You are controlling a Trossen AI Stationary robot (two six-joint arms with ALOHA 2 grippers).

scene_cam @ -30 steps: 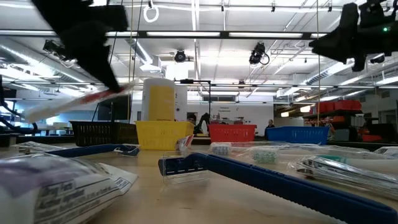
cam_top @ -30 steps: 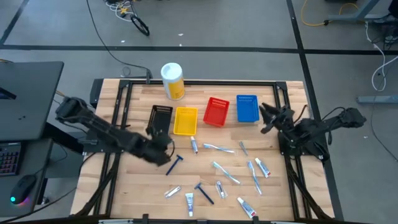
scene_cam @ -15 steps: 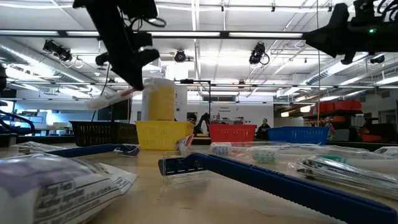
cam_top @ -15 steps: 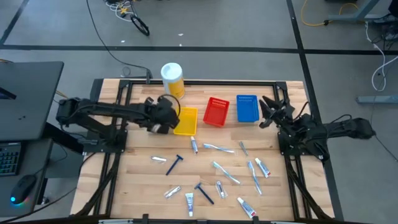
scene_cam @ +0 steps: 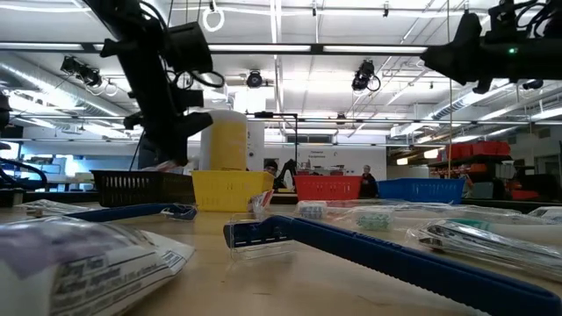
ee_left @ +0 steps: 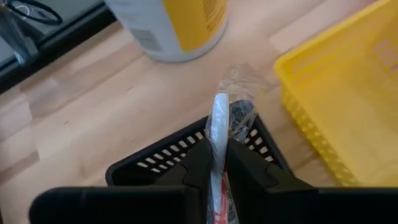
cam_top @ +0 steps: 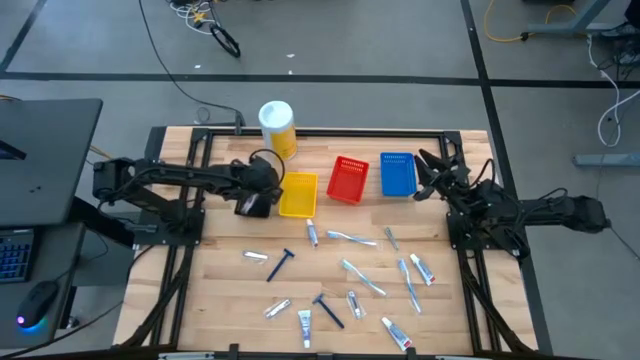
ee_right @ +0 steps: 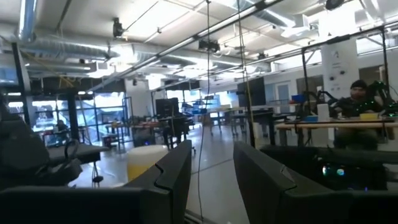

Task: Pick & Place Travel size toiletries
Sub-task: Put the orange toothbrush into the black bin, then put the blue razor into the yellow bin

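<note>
Left tool (ee_left: 214, 163) over the black basket (ee_left: 155, 163), wrapped toothbrush (ee_left: 219, 134) pinched between its fingers.

To do this drop well, I'd keep the tool centred over the black basket, left of centre in the high view, and part the fingers fully before lifting, so the wrapper does not snag and drag the toothbrush over the rim toward the yellow basket (cam_top: 298, 194) just beside it. Its jaws stand only narrowly apart, touching the toothbrush on both sides, whose far end pokes out over the basket's rim. The right tool (cam_top: 425, 176) hangs spread and empty at the right of the tabletop (cam_top: 330, 270), near the blue basket (cam_top: 398, 173). The remaining toiletries (cam_top: 360, 275) lie scattered across the lower middle.
</note>
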